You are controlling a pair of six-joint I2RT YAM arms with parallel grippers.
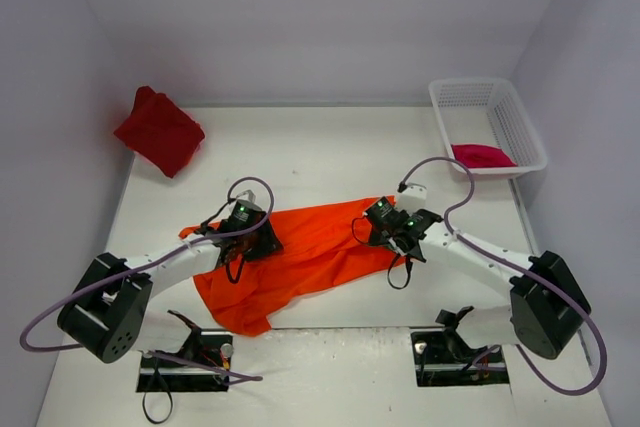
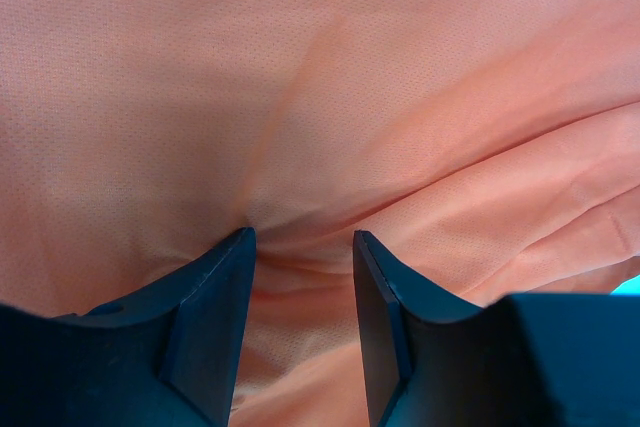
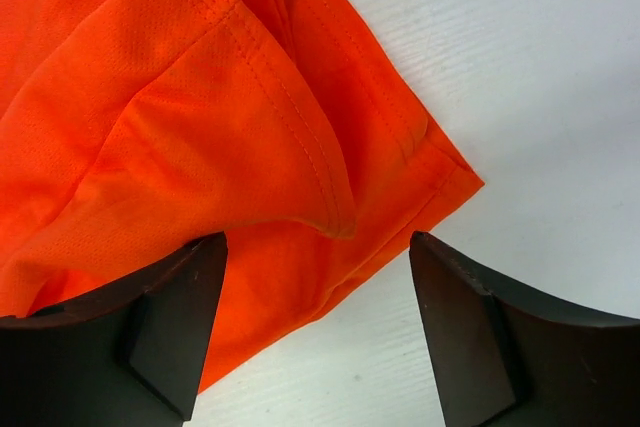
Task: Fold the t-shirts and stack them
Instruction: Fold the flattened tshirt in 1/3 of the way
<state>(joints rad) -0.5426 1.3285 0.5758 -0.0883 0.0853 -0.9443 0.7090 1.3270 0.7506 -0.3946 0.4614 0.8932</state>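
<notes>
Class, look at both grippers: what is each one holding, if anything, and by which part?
The left gripper is part open over the orange t-shirt near its left end, holding nothing. The right gripper is open, holding nothing.

- The top external view looks down from above and behind the arm bases [image 1: 185, 355], far enough off to take in the whole tabletop [image 1: 330, 147], from near edge to far corners.
- The left wrist view looks past the left gripper [image 2: 300, 257], very close to the orange t-shirt [image 2: 300, 77], whose cloth fills the frame.
- The right wrist view looks down past the right gripper [image 3: 318, 267], close over the shirt's hemmed corner and bare tabletop.
- All three views share the orange t-shirt near the tabletop's middle.
</notes>
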